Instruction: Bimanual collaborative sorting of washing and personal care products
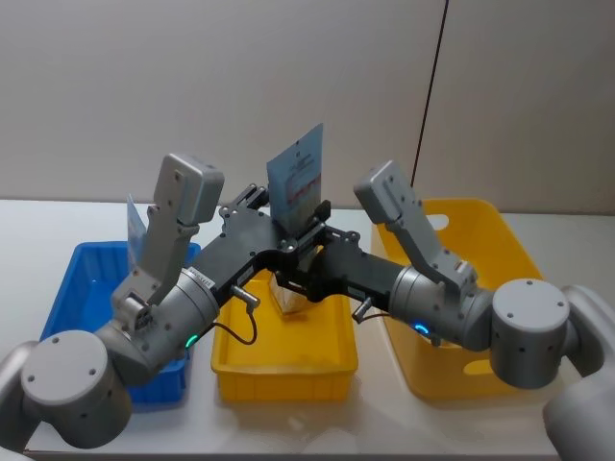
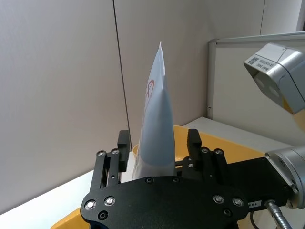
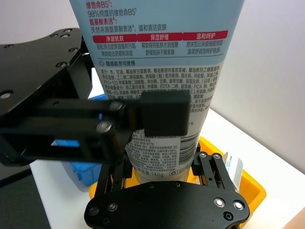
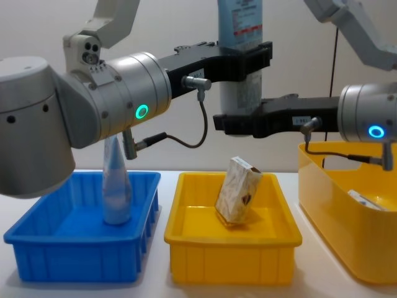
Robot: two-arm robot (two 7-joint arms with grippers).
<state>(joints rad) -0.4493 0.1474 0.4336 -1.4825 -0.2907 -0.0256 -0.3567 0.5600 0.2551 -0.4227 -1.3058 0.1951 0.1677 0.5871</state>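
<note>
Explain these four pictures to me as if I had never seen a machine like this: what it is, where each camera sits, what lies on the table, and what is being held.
This is a robot with two arms, each ending in a pincer. One picture looks down from its head, one looks across from its chest, and one comes from each wrist. On the table stand a blue bin holding an upright tube, a small yellow bin with a leaning patterned pack, and a big yellow bin on the robot's right. Above the small yellow bin only the right pincer grips one tall pale-blue tube, held upright: the left pincer higher up is letting go, the right pincer holds it near its bottom.
</note>
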